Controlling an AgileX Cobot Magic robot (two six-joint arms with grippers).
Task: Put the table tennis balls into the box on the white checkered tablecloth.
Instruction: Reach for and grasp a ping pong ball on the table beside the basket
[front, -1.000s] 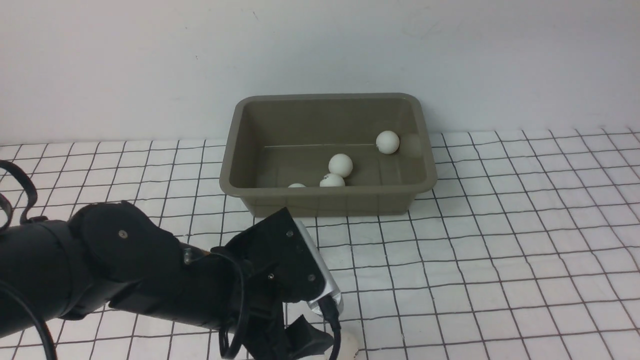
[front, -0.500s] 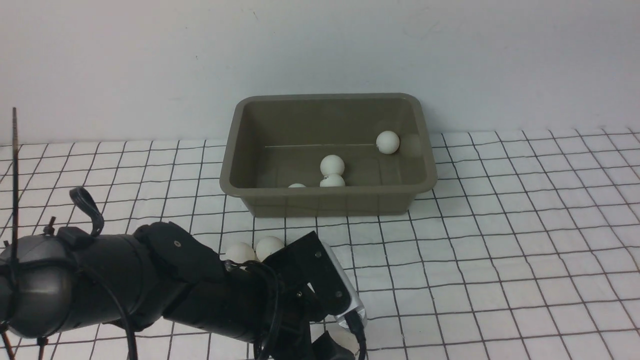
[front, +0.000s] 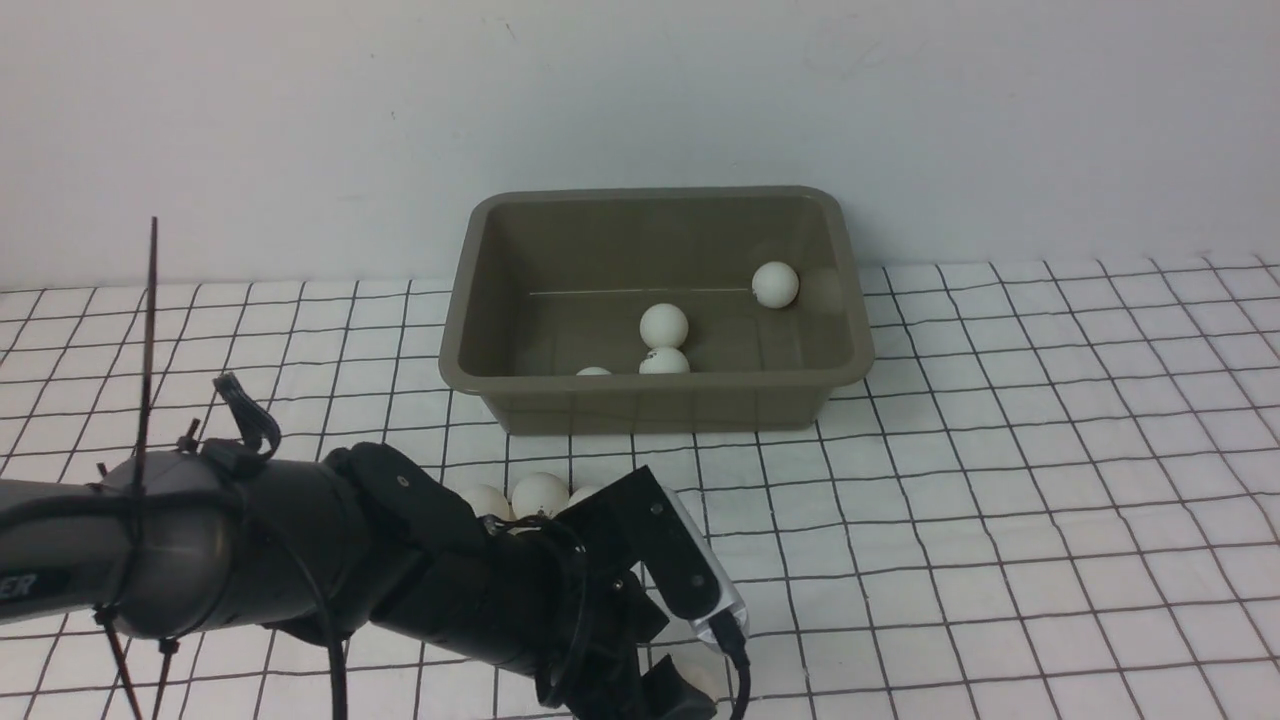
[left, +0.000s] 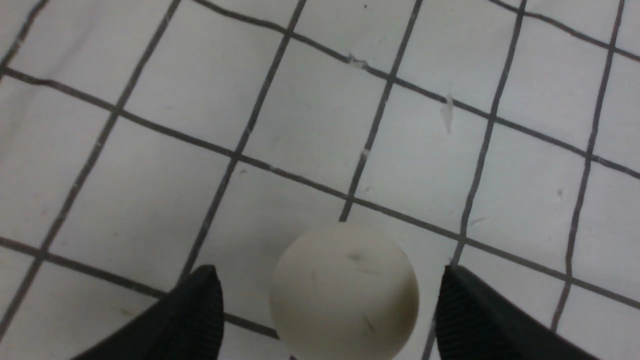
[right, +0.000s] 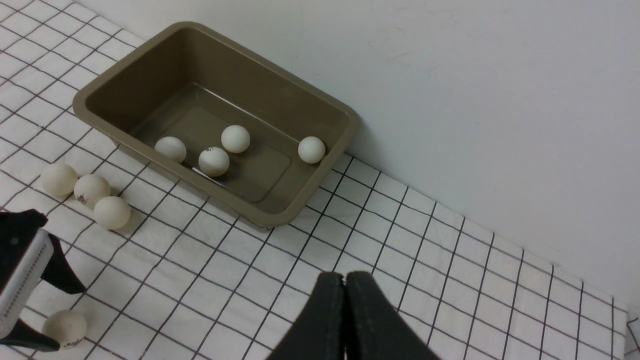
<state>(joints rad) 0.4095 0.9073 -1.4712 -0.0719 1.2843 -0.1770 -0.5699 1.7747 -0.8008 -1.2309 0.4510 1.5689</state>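
Robot lab, bare wall (front: 640, 90), checkered tablecloth (front: 1000, 500)

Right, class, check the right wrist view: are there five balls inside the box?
No: only four balls lie in the box; four other balls sit on the tablecloth outside it.

Only "ER" reads, on the left arm (front: 250, 560).

A small matte white ball (left: 344, 292), faintly scuffed, is seen lying on a white cloth with a thin black grid (left: 300, 100). It is flanked by the two black ribbed fingertips (left: 200, 315) of the left gripper (left: 328, 280), which are spread wide. A strip of cloth is left showing on either side, so the ball is not touched.
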